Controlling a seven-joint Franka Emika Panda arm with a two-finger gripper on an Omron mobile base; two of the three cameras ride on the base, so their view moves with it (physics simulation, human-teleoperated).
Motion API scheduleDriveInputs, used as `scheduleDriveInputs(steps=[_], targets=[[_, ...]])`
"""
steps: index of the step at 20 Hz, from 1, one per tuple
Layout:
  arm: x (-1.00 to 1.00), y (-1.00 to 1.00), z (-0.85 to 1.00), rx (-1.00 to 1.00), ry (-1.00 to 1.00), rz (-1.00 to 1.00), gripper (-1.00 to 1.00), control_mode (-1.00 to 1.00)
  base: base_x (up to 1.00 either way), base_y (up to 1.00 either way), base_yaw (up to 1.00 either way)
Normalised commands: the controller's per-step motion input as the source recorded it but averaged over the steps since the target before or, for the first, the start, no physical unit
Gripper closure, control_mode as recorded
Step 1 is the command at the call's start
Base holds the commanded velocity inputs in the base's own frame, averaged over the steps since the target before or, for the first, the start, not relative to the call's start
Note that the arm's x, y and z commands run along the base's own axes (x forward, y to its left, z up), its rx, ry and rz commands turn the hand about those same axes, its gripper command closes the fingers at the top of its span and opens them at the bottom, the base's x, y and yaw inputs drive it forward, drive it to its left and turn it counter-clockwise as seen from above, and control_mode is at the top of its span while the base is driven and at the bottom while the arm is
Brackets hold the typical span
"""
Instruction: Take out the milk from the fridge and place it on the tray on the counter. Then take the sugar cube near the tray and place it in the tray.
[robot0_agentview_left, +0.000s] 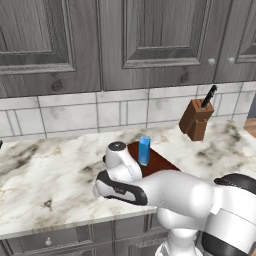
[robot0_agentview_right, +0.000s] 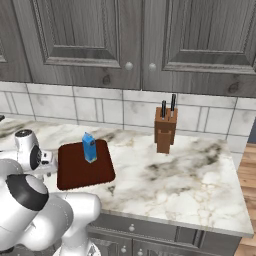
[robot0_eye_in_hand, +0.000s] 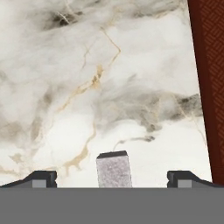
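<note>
The sugar cube (robot0_eye_in_hand: 113, 169) sits on the marbled desk (robot0_eye_in_hand: 87, 87), low in the hand view and centred between the 2 dark fingertips (robot0_eye_in_hand: 41, 178) of the hand (robot0_eye_in_hand: 113, 179). The hand is spread wide, one tip well to each side of the cube, neither touching it. The cube shows a pale grey speckled face with a dark top edge. Just beside it, along the right edge of that view, runs the dark red-brown tray (robot0_eye_in_hand: 210, 87), its border apart from the cube.

In the right base view the tray (robot0_agentview_right: 80, 175) lies flat on the desk (robot0_agentview_right: 190, 175), and the blue milk carton (robot0_agentview_right: 89, 147) stands upright on its far part. The white arm reaches down at the tray's left side. In the left base view the carton (robot0_agentview_left: 144, 150) stands on the tray (robot0_agentview_left: 160, 162) just behind the arm's wrist.

Farther right on the desk stands a brown knife block (robot0_agentview_right: 165, 129) with 2 dark handles sticking out, near the tiled wall (robot0_agentview_right: 100, 107). Grey cabinet doors (robot0_agentview_right: 90, 40) hang above.
</note>
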Motion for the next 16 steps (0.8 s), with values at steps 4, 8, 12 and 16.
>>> scheduleDriveInputs(steps=[4, 8, 12, 16], targets=[[-0.02, 0.02, -0.08, 0.00, 0.00, 0.00, -1.00, -1.00, 0.00, 0.00, 0.00], [0.00, 0.00, -0.08, 0.00, 0.00, 0.00, -1.00, -1.00, 0.00, 0.00, 0.00], [0.00, 0.00, -0.11, 0.00, 0.00, 0.00, -1.00, -1.00, 0.00, 0.00, 0.00], [0.00, 0.00, -0.14, 0.00, 0.00, 0.00, -1.00, -1.00, 0.00, 0.00, 0.00]])
